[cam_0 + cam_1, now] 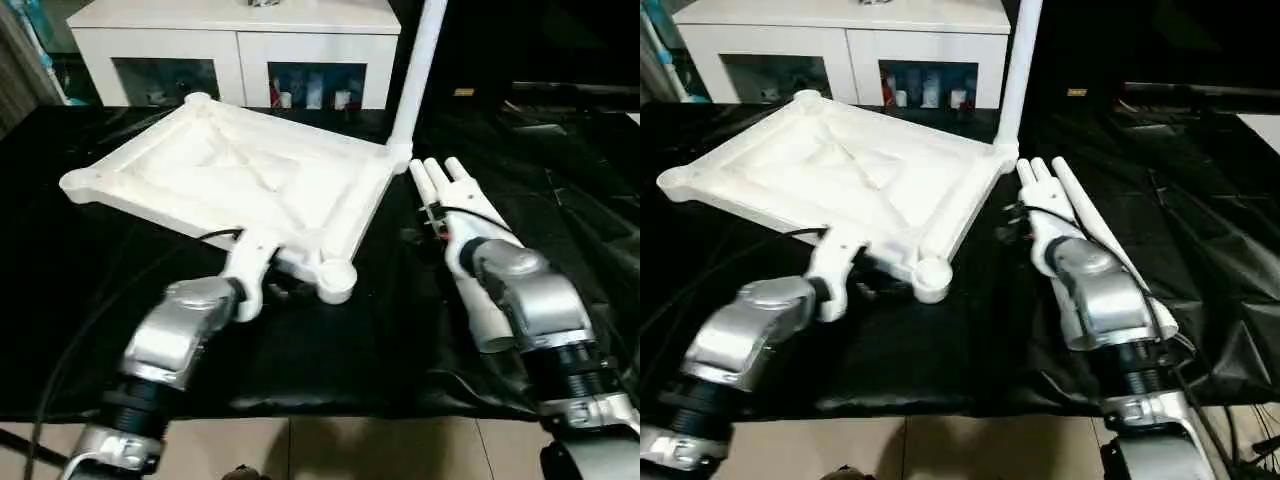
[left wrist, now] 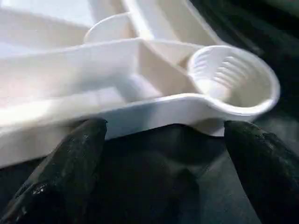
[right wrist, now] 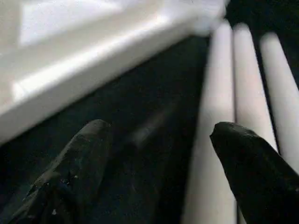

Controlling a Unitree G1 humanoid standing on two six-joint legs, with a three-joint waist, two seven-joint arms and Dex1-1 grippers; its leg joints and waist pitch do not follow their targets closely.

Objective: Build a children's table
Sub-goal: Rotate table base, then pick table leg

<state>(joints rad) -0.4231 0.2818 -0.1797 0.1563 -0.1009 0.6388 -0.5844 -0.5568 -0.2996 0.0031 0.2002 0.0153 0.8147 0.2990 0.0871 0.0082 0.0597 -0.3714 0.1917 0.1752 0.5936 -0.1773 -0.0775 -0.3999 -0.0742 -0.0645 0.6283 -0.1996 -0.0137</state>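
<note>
The children's table lies as parts on the black sheet. Its white tabletop is upside down, ribs up. One white leg stands upright in the far right corner socket. Three more legs lie side by side just right of the tabletop. My left gripper is open at the tabletop's near rim, beside the empty near corner socket. My right gripper is open and low over the sheet, between the tabletop's right edge and the loose legs, holding nothing.
The black-sheeted work table spreads under everything, with its front edge just below my forearms. A white cabinet with glass doors stands behind it. Wrinkled black sheet lies to the right of the loose legs.
</note>
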